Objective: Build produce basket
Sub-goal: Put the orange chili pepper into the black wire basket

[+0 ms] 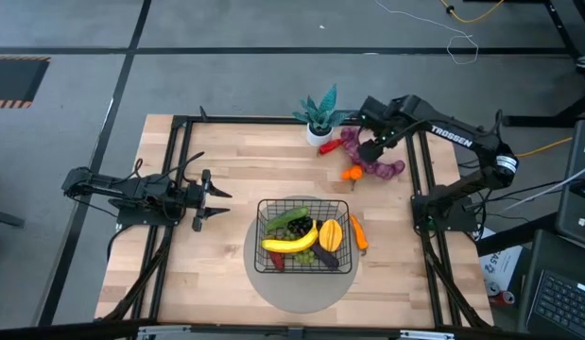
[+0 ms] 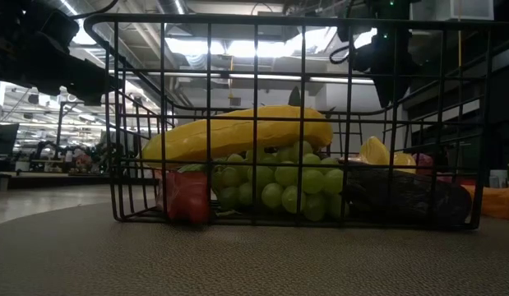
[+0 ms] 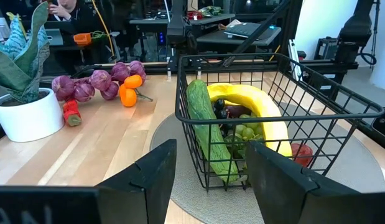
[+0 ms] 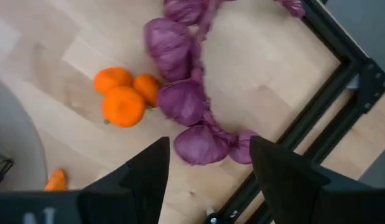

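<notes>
The black wire basket (image 1: 304, 234) stands on a round grey disc (image 1: 273, 283). It holds a banana (image 1: 290, 243), a cucumber (image 3: 204, 124), green grapes (image 2: 287, 185) and other produce. A carrot (image 1: 358, 233) lies just outside its right wall. The long purple lumpy string (image 4: 189, 102) and the oranges (image 4: 124, 99) lie on the table at the far right. My right gripper (image 4: 208, 162) hangs open above the string, its fingers apart from it. My left gripper (image 1: 216, 201) is open and empty, level, left of the basket.
A green plant in a white pot (image 1: 319, 118) stands at the far edge, left of the string, with a red pepper (image 3: 71, 112) at its foot. The black frame rail (image 4: 329, 106) runs close beside the string. Bare wood lies between my left gripper and the basket.
</notes>
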Controlling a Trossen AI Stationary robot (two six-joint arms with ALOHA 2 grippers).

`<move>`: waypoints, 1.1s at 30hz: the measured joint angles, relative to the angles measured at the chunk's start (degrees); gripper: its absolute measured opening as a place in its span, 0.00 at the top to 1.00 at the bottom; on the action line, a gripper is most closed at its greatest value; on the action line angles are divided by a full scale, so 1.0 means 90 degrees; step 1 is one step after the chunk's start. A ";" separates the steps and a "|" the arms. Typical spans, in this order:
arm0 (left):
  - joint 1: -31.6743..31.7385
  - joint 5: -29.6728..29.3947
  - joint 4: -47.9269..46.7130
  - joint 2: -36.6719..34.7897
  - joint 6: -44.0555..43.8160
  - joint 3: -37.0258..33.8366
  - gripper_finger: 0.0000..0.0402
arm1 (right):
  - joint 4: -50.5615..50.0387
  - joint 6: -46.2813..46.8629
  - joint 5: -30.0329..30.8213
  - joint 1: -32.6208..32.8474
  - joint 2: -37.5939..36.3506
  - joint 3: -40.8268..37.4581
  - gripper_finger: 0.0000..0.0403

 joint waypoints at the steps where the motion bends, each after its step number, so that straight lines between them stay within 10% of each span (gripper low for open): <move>1: -0.0001 0.0001 0.0000 -0.0001 0.0000 0.0001 0.53 | -0.0019 0.0029 -0.0022 0.0113 0.0000 0.0000 0.45; 16: -0.0001 0.0001 -0.0001 -0.0001 0.0000 0.0000 0.53 | -0.0881 0.1034 -0.0641 0.2447 -0.1035 -0.0995 0.45; 33: -0.0001 0.0000 0.0000 -0.0001 0.0000 0.0001 0.53 | 0.3882 0.4211 -0.1423 0.3624 -0.2987 -0.5183 0.45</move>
